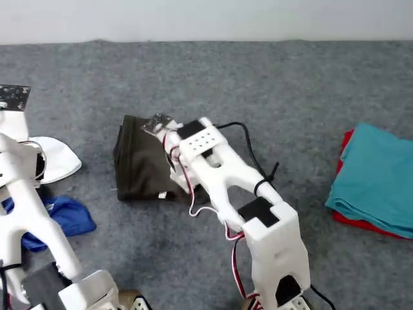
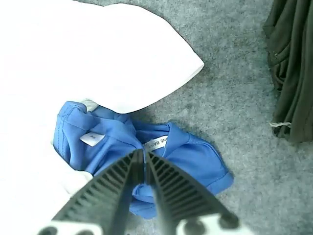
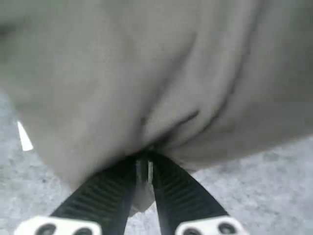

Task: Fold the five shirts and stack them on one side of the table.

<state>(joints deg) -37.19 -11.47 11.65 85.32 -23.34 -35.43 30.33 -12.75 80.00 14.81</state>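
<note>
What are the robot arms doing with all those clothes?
They're folding shirts. The right gripper is pinching the dark shirt, which lies folded in the middle of the table. The left gripper is shut above the crumpled blue shirt, next to a white shirt. A teal shirt already sits folded on a red shirt off to one side.

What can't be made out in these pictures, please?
High view: the red shirt lies mostly under the teal shirt, itself cut off by the edge.
High view: the blue shirt is partly behind the left arm.
High view: the right arm covers part of the dark shirt.
Right wrist view: how many layers the right gripper pinches; the folds hide it.
</note>
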